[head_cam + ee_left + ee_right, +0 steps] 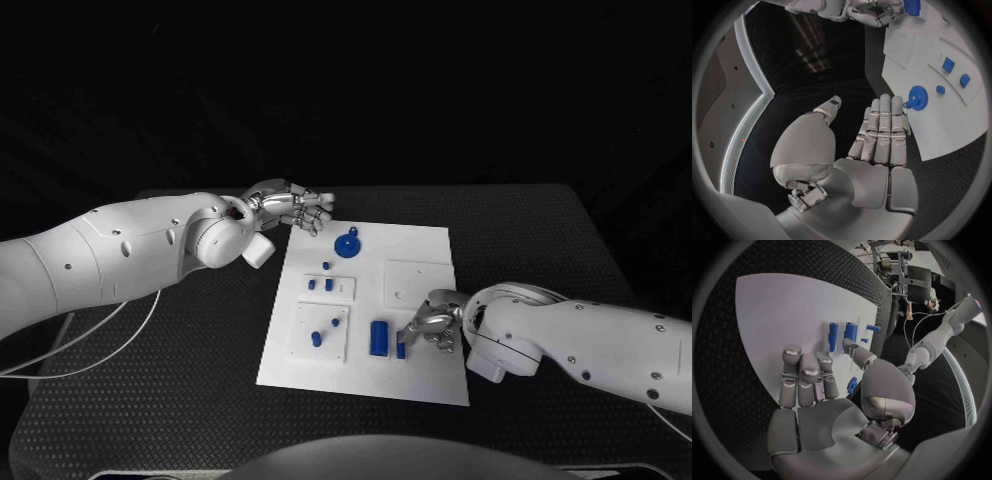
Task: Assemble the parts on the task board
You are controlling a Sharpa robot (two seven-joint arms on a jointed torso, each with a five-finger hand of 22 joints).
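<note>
The white task board [411,250] lies mid-table. A blue gear [348,244] stands near its far edge, with small blue pieces [320,285] just nearer. A blue block [379,338] and a narrow blue piece [401,349] stand near the front. My left hand [296,207] hovers at the board's far left corner, fingers straight, thumb apart, holding nothing. In the left wrist view the left hand [876,145] faces the gear [917,94]. My right hand [433,325] is over the board's right side beside the narrow piece, fingers partly curled and empty. The right wrist view has the right hand [811,390] above the board [779,310].
Two more small blue pieces [326,331] sit on a raised square at the board's front left. A bare raised square [420,279] lies just beyond my right hand. Black matting [173,380] surrounds the board, with the table's far edge [433,188] behind my left hand.
</note>
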